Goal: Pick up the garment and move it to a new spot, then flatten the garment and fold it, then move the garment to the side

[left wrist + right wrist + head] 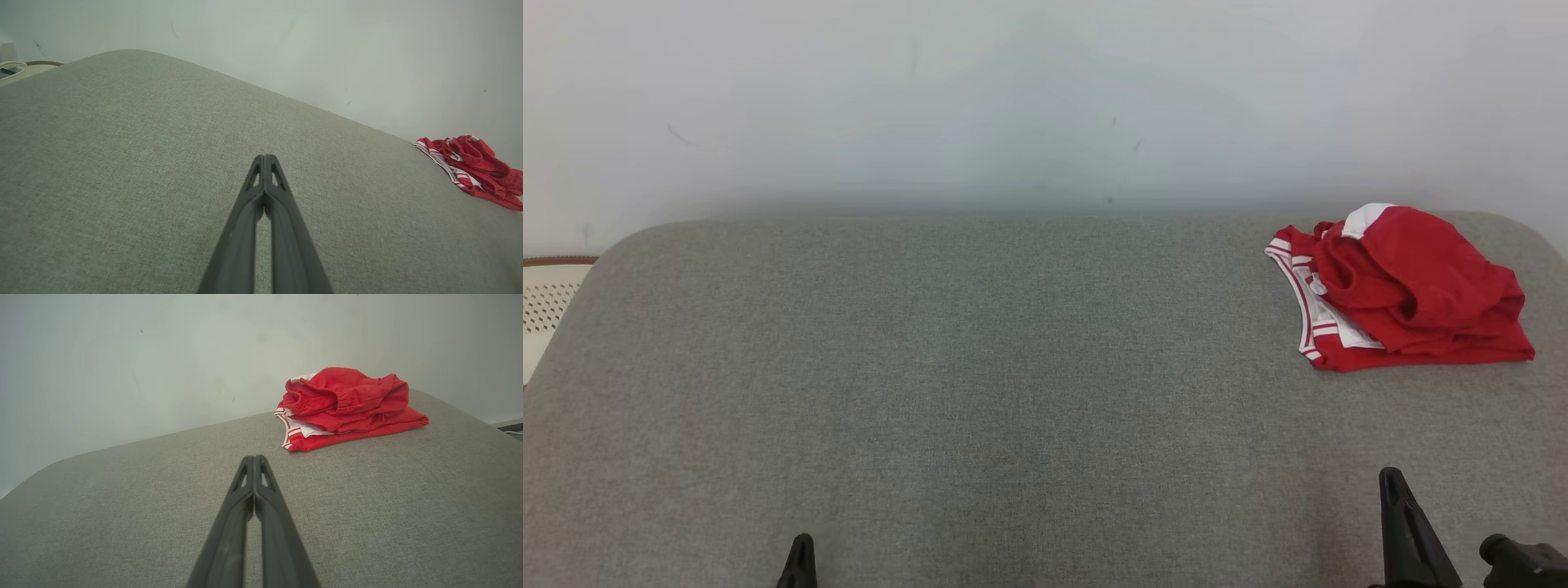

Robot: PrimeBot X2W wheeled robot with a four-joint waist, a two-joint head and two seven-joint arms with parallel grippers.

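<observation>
Grey cushion [980,367] under a pale wall, and the garment [1409,290] lies at its far right corner in a loose, rumpled stack. My left gripper [265,157] and right gripper [254,457] are both pinched together on nothing, near the front edge and well apart from it. That fits a heap awaiting pickup or a rough fold set aside; I judge no further. The right wrist view reveals the elastic waistband on top; the head view, the striped hem.
</observation>
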